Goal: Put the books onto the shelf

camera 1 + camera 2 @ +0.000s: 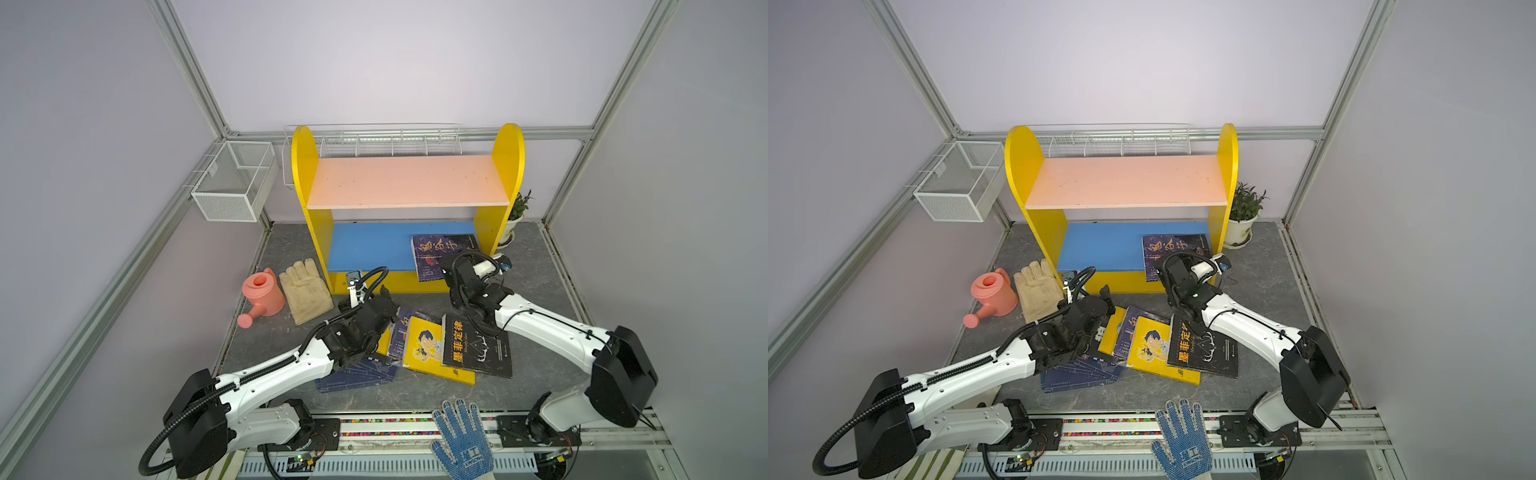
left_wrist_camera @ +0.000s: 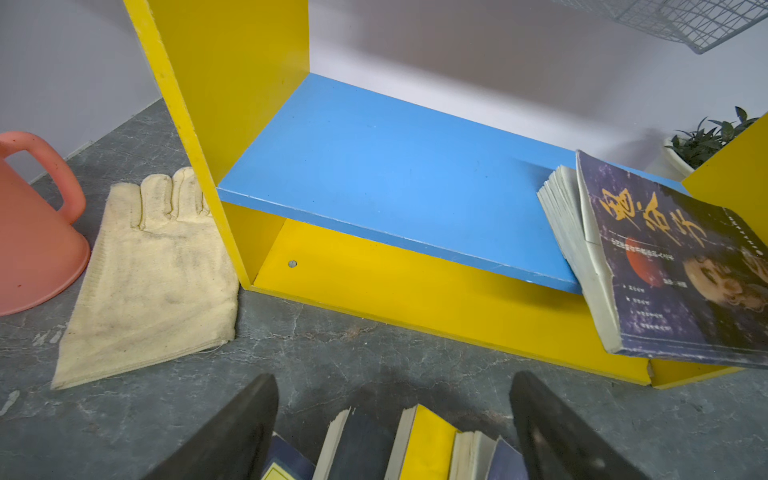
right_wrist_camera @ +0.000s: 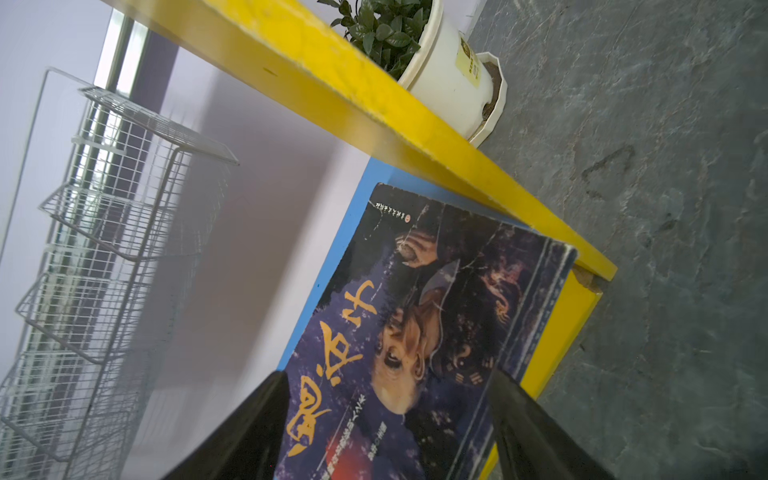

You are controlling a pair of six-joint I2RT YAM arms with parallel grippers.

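1 shelf with 1 book on it — at least 5 more books heaped in front, some hidden. 1 cream glove, 1 blue-dotted glove, 1 watering can, 1 potted plant, 1 wire rack, 1 mesh basket.

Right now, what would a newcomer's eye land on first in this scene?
The bright yellow shelf at the back dominates, its pink board bare. One dark book lies at the right end of the blue board, overhanging the front, with the open right gripper at its near edge. The other books sprawl on the table in front.
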